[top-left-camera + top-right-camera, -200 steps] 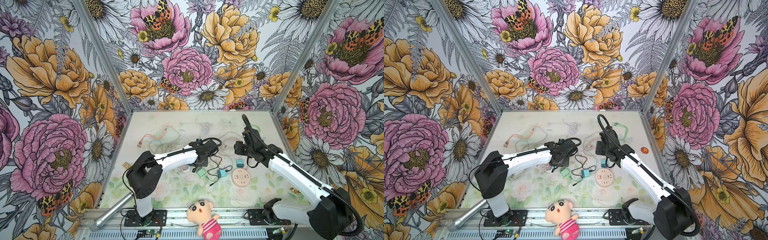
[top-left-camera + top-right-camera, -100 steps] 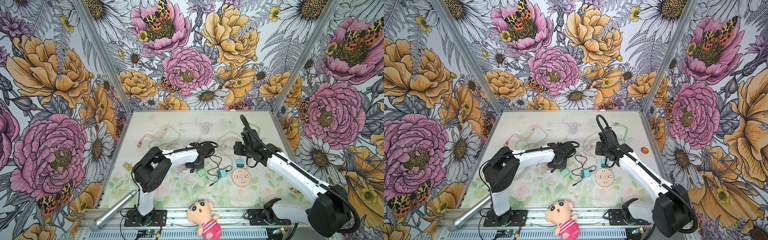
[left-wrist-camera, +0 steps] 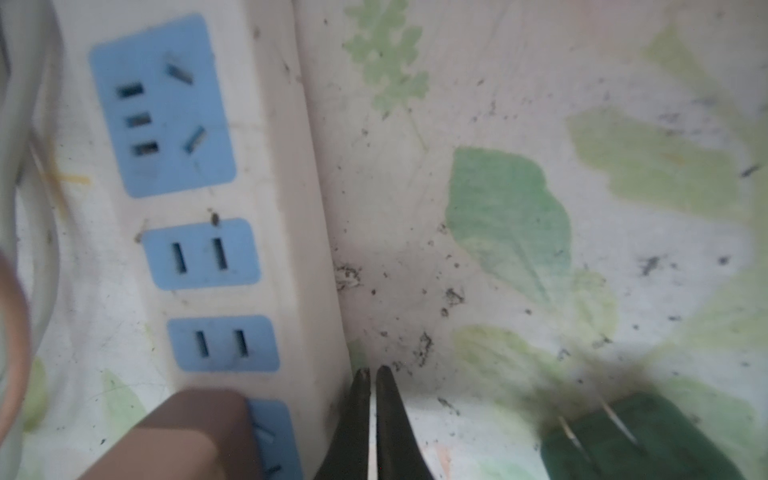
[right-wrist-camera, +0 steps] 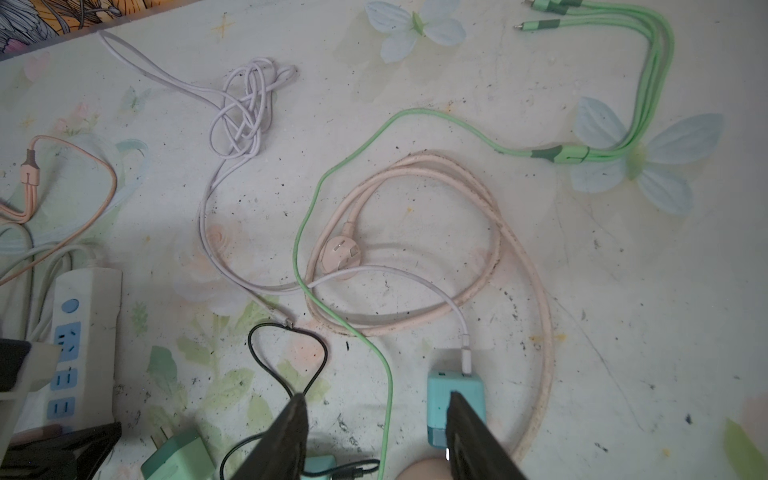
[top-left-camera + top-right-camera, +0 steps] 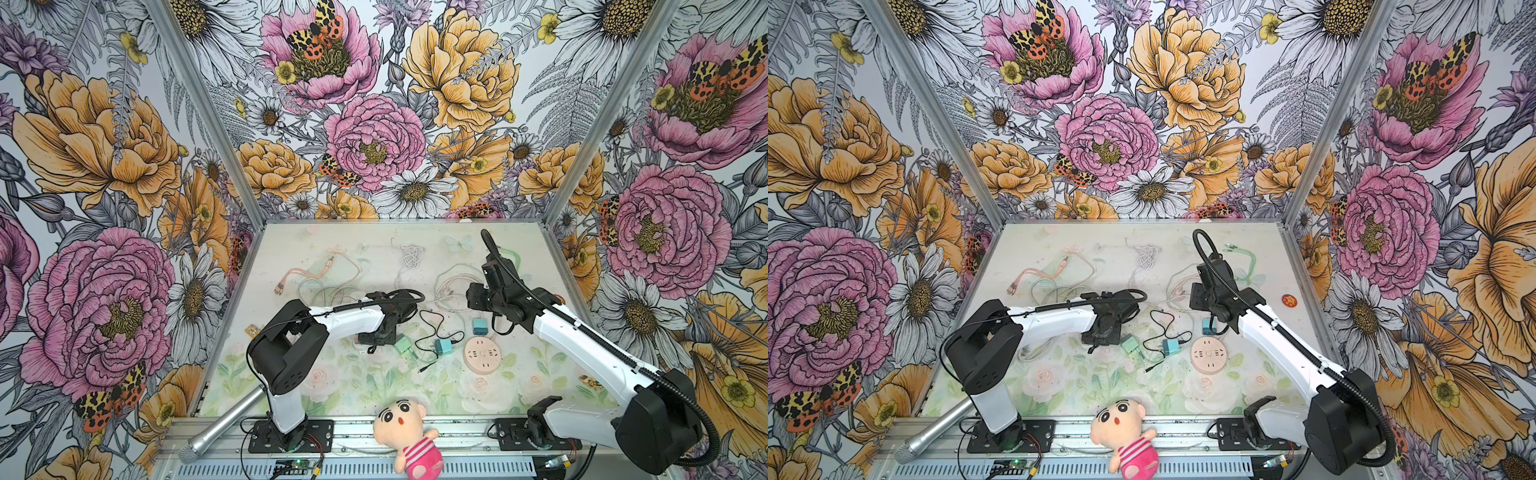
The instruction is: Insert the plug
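A white power strip (image 3: 291,232) with blue sockets lies on the table and also shows in the right wrist view (image 4: 87,291). A brownish plug body (image 3: 183,432) sits over the strip's end socket. My left gripper (image 3: 372,374) is shut and empty, its tips low beside the strip's long edge; in a top view it (image 5: 376,338) covers most of the strip. A mint green plug (image 3: 636,440) (image 5: 402,345) lies loose on its side, prongs showing. My right gripper (image 4: 376,399) (image 5: 478,297) hangs open above the table, holding nothing, over a teal adapter (image 4: 455,390).
Another teal adapter (image 5: 442,345) with a black cable and a round pink socket (image 5: 482,354) lie mid-table. Green (image 4: 648,83), white (image 4: 245,108) and pink (image 4: 478,199) cables spread behind. A plush doll (image 5: 409,432) and a microphone (image 5: 224,424) lie at the front rail.
My left gripper has come forward and left, lower over the power strip, and its arm has folded closer to its base. The right arm has shifted very slightly left.
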`<state>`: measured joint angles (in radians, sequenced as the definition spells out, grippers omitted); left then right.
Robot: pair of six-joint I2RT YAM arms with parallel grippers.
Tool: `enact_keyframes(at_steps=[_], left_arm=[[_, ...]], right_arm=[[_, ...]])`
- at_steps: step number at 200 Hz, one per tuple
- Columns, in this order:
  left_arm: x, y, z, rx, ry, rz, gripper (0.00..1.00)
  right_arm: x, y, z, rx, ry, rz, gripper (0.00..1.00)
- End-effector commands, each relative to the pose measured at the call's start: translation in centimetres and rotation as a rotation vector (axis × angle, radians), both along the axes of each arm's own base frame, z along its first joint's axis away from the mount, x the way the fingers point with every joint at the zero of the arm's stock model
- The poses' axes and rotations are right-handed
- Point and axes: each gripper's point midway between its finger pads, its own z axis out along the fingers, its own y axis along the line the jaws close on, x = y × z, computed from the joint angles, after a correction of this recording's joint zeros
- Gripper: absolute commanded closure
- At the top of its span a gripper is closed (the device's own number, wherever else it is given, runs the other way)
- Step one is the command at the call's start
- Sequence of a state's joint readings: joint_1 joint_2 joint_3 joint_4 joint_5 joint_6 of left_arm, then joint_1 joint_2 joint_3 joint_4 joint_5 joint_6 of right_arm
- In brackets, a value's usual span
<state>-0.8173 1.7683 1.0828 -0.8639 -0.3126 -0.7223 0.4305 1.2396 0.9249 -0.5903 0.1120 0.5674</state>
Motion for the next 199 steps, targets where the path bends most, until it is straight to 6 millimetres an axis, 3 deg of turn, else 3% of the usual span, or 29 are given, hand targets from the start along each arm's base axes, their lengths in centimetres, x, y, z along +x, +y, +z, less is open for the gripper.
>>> enact_keyframes(at_steps=[1,43,61,114,148,154,199], left_arm=[[-0.1,0.8,0.8,-0.014,-0.002,0.001,0.91],[0.4,0.6,1.4,0.000,-0.001,-0.023,0.91],[1.0,-1.2,2.6,-0.044,-0.020,-0.076,0.90],[4.3,-7.2,9.1,-0.220,-0.126,-0.190,0.83],[7.0,-10.5,11.5,-0.315,-0.141,-0.232,0.81],[7.6,-10.9,10.5,-0.309,-0.120,-0.230,0.81],[11.7,-15.0,10.3,-0.343,-0.120,-0.314,0.77]], right_arm=[[0.2,0.2,0.2,0.031,-0.015,-0.010,0.45],[0.5,0.0,0.2,0.013,-0.021,-0.012,0.44],[0.8,-0.3,0.7,-0.004,-0.040,-0.019,0.41],[2.4,-3.1,2.2,-0.011,-0.077,-0.082,0.33],[3.4,-5.0,2.7,0.019,-0.077,-0.130,0.31],[3.5,-5.3,2.6,0.020,-0.074,-0.136,0.31],[4.9,-7.4,1.8,0.079,-0.025,-0.181,0.31]])
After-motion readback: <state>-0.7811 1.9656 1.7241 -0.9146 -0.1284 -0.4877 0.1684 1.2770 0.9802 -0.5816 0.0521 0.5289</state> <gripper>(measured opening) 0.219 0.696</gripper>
